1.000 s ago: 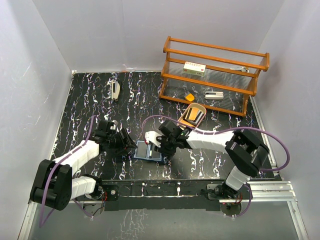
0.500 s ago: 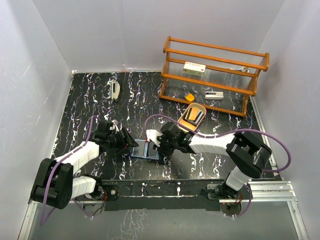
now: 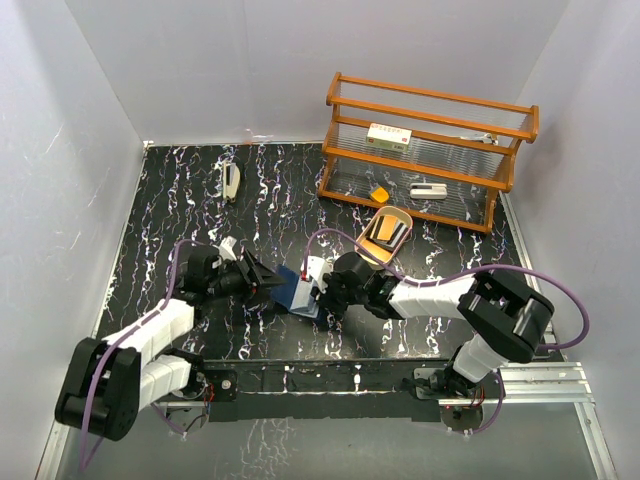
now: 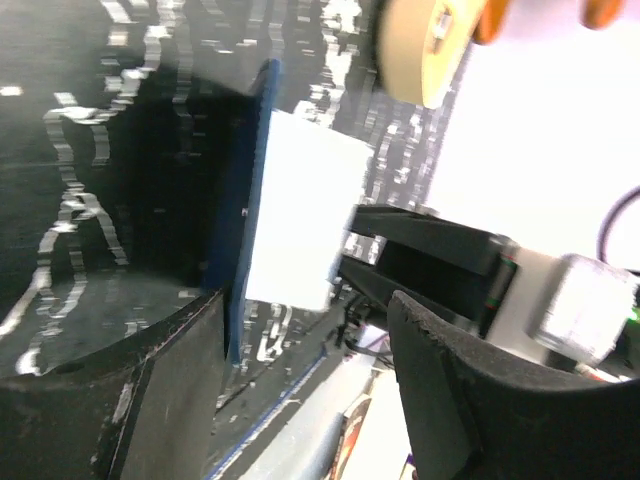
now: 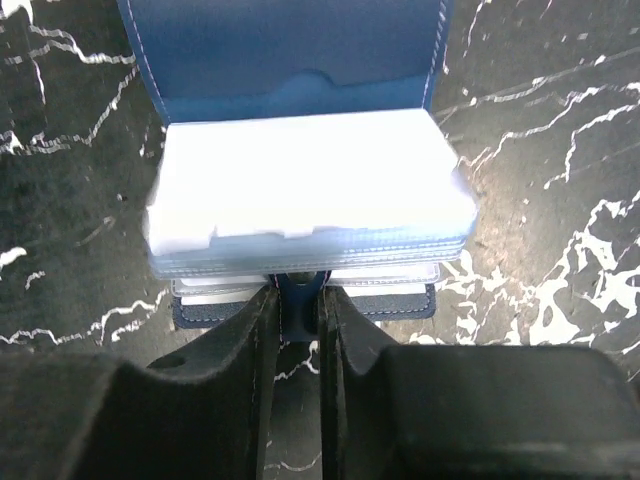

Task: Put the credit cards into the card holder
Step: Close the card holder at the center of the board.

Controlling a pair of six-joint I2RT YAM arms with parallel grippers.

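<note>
The navy card holder [image 3: 296, 289] lies open between both arms, its far cover tilted up. In the right wrist view its pale plastic sleeves [image 5: 310, 190] fan out over the navy cover [image 5: 290, 50]. My right gripper [image 5: 300, 305] is shut on the holder's snap tab [image 5: 299, 291]. My left gripper [image 3: 264, 277] stands open just left of the holder. Its dark fingers [image 4: 170, 400] are wide apart, with the holder's navy edge [image 4: 245, 200] just beyond the tips. The credit cards [image 3: 386, 232] stand in the gold oval tray [image 3: 396, 214] behind the right arm.
A wooden rack [image 3: 430, 150] with a white box [image 3: 390, 137] and small items stands at the back right. A small white stapler-like object [image 3: 231, 182] lies at the back left. Grey walls close in the black marbled table [image 3: 180, 200] on three sides.
The right gripper has closed further on the tab. The holder's far cover has tipped up from lying flat. The left gripper has moved a little farther back.
</note>
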